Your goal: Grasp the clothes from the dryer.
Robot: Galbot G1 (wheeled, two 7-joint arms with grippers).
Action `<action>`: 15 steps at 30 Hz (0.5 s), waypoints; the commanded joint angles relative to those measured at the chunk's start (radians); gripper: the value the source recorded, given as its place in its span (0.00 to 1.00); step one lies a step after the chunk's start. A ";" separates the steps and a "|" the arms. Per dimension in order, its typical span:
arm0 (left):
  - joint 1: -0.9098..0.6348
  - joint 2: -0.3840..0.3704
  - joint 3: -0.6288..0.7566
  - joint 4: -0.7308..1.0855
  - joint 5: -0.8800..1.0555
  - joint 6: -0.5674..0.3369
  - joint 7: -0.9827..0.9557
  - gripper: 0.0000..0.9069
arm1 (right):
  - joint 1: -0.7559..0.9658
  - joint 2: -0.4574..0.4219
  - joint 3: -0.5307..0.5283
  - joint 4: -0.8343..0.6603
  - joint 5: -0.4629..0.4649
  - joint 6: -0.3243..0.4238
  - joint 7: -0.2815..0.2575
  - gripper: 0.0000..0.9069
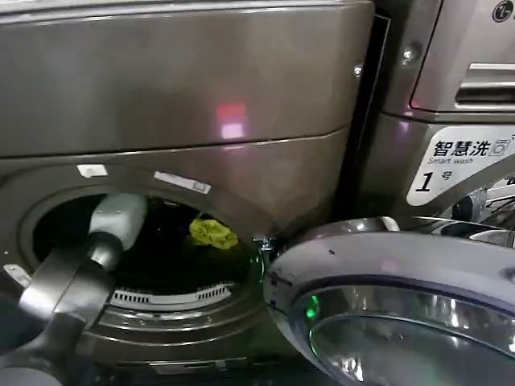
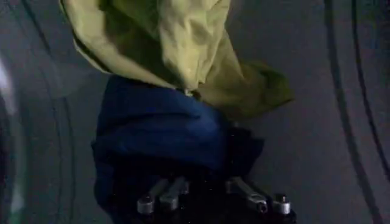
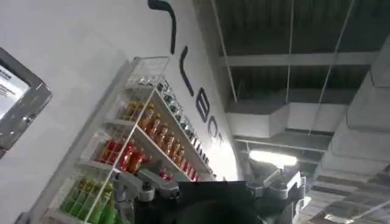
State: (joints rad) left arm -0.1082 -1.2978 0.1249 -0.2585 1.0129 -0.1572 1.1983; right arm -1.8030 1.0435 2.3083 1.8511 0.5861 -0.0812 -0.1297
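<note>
The dryer (image 1: 185, 88) is a dark bronze-grey machine with its round porthole uncovered. Its grey-rimmed glass door (image 1: 402, 273) is swung out to the right. My left arm (image 1: 88, 257) reaches through the porthole into the dark drum. The clothes are inside: a yellow-green bundle (image 1: 213, 233) shows beyond the arm. In the left wrist view the yellow-green fabric (image 2: 183, 42) hangs against the dark blue piece (image 2: 158, 128). My left gripper (image 2: 207, 179) is buried in the blue piece, its links slanting inward, shut on it. My right gripper (image 3: 201, 189) is parked, pointing up at the ceiling.
The open door takes up the space low on the right. A panel with a white sticker marked 1 (image 1: 459, 165) stands to the right of the dryer. The porthole's lower rim (image 1: 169, 299) lies under my left arm. A shelf of bottles (image 3: 140, 140) is in the room behind.
</note>
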 commanded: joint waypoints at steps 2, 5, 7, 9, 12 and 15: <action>0.007 -0.007 -0.034 -0.018 -0.065 0.021 -0.026 0.00 | 0.001 0.001 -0.001 -0.001 -0.001 0.001 0.000 1.00; 0.032 -0.014 -0.071 -0.057 -0.133 0.054 -0.109 0.00 | 0.001 0.001 -0.003 0.002 -0.002 0.001 0.000 1.00; 0.047 -0.022 -0.114 -0.087 -0.194 0.083 -0.149 0.00 | 0.001 0.000 -0.004 0.003 -0.003 0.001 0.000 1.00; 0.055 -0.030 -0.180 -0.106 -0.235 0.105 -0.211 0.00 | 0.003 0.000 -0.008 0.006 -0.003 0.001 0.000 1.00; 0.086 -0.044 -0.315 -0.148 -0.358 0.159 -0.322 0.00 | 0.007 0.002 -0.014 0.009 -0.007 0.001 -0.001 1.00; 0.163 -0.040 -0.417 -0.251 -0.467 0.210 -0.426 0.00 | 0.011 0.003 -0.022 0.012 -0.013 0.001 -0.001 1.00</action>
State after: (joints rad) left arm -0.0384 -1.3352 -0.0499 -0.3584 0.8027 -0.0484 1.0138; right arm -1.7951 1.0470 2.2918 1.8605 0.5782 -0.0803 -0.1305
